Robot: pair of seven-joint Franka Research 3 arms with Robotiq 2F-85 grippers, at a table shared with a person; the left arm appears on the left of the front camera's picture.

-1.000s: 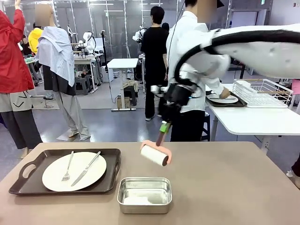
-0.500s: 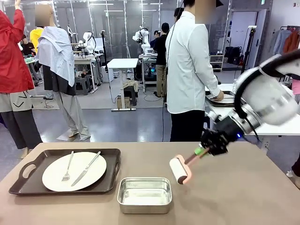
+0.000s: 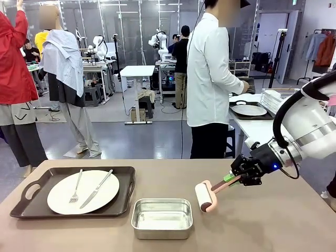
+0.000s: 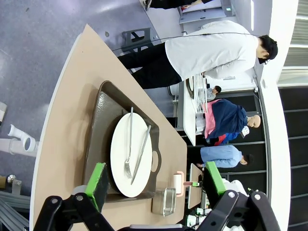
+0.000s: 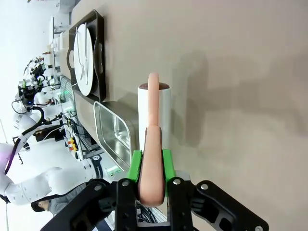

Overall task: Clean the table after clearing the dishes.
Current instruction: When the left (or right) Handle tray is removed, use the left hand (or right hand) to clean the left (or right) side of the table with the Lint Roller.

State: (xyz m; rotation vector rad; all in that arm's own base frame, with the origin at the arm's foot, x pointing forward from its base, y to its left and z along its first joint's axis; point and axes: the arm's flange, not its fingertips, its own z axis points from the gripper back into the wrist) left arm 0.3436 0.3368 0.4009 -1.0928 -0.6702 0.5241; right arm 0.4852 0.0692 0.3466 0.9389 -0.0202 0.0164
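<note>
- Your right claw (image 3: 229, 180) is clamped on the pink handle of the roller (image 3: 203, 196), with a green pad pressed to each side of it.
- The roller's head sits low over the table (image 3: 262, 226), just right of the steel pan (image 3: 161, 218). You cannot tell whether it touches the top.
- Your left claw (image 4: 156, 179) hangs well above the table, its fingers spread wide with nothing between them.
- One plate (image 3: 102, 198) lies in the dark tray (image 3: 126, 184) at the table's left end, with a fork (image 3: 76, 187) and a knife (image 3: 96, 189) side by side on it.
- A second plate (image 3: 249, 110) lies in another tray (image 3: 262, 117) on the white side table (image 3: 273, 136) at the far right.
- A person (image 3: 210, 79) in a pale shirt stands at that side table, turned toward it.
</note>
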